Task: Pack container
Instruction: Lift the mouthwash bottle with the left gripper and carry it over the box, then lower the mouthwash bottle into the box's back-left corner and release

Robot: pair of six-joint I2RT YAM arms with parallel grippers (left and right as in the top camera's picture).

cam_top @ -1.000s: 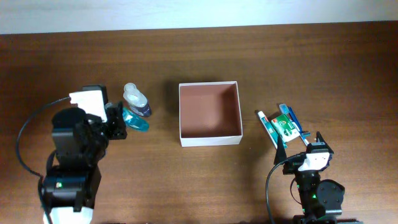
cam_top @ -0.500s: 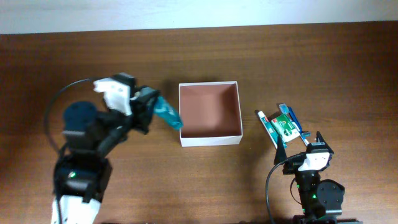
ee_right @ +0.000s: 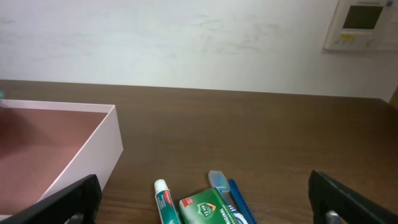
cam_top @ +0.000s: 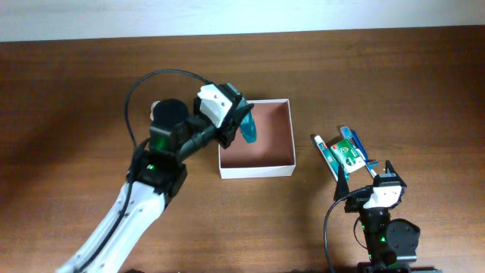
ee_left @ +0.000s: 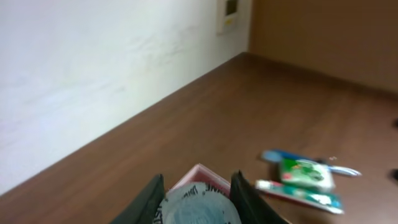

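Over container [cam_top: 255, 171] rim, 10 o'clock corner: left jaws shut narrow on teal bottle [cam_top: 248, 131]. Bottle is tilted, low end inside wall line. One second back, same bottle is already held in left jaws at 9 o'clock, well apart from container; half second back, mid-carry. Container at desk centre, interior bare. Judgement: transport done, release is next step. Right jaws at 4 o'clock, spread full, holding nothing, unmoved. Toothpaste tube [cam_top: 327, 155], green box [cam_top: 348, 154], toothbrush [cam_top: 355, 140] at 3 o'clock, unpacked.
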